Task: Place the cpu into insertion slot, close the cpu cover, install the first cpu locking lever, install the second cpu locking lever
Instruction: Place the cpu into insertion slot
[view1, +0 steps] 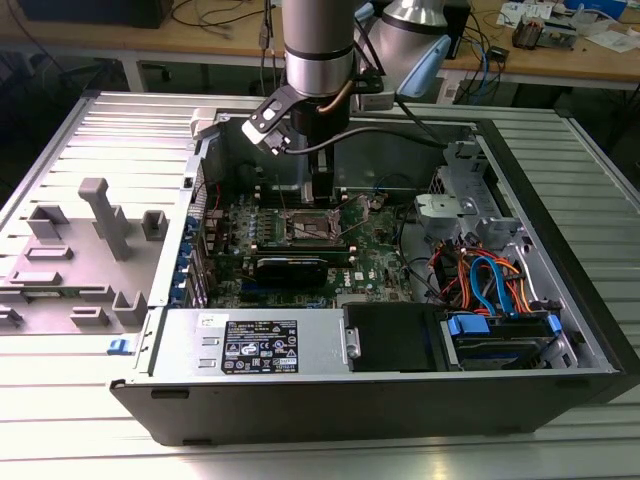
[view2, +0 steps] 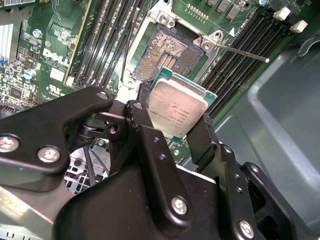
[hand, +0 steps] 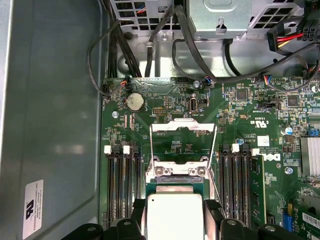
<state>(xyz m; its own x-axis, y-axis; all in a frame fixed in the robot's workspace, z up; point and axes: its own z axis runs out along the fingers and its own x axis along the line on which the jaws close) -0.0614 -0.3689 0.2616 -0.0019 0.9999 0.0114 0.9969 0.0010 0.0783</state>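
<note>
Grips the cpu (view2: 177, 107) (hand: 175, 217) by two opposite edges between the jaws of the gripper (view2: 176, 112) (hand: 175, 222), metal top showing in both wrist views. Hangs just above the insertion slot (view2: 167, 52), not seated, pins bare. Shows the cpu cover (hand: 182, 126) swung open and a locking lever (view2: 240, 50) sticking out free. In the exterior view, hovers over the green motherboard (view1: 375, 250), at 12 o'clock of the black card (view1: 292, 267).
</note>
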